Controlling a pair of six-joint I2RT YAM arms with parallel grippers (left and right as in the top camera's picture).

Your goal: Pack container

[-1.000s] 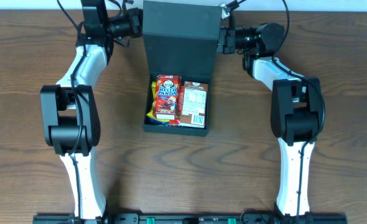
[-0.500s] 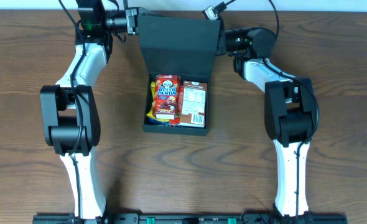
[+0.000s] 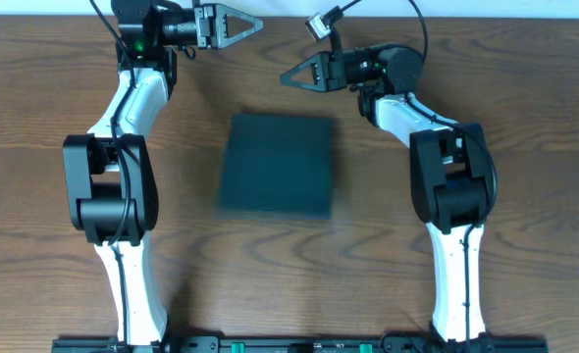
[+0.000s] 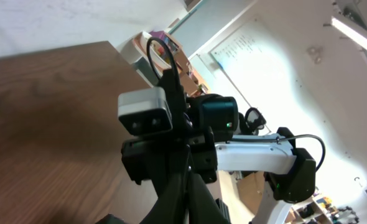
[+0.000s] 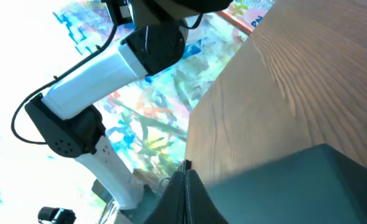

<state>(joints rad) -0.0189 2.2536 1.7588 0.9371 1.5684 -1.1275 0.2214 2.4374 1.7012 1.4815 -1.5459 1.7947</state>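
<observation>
The black container (image 3: 276, 164) lies in the middle of the table with its flap lid down, so its contents are hidden. Its dark top also shows at the lower right of the right wrist view (image 5: 308, 186). My left gripper (image 3: 254, 21) is shut and empty, raised at the far edge, left of the box line. My right gripper (image 3: 286, 76) is shut and empty, raised behind the box's far edge. In the left wrist view my shut left fingers (image 4: 186, 202) point at the right arm's wrist. In the right wrist view my shut right fingers (image 5: 185, 196) point at the left arm.
The brown wooden table (image 3: 525, 226) surrounds the box. Both arm bases stand at the near edge, left arm (image 3: 113, 186) and right arm (image 3: 456, 186) flanking the box.
The lid, upright and held between both grippers earlier, has dropped shut over the snack packets. Both grippers have let go and are raised above the far edge.
</observation>
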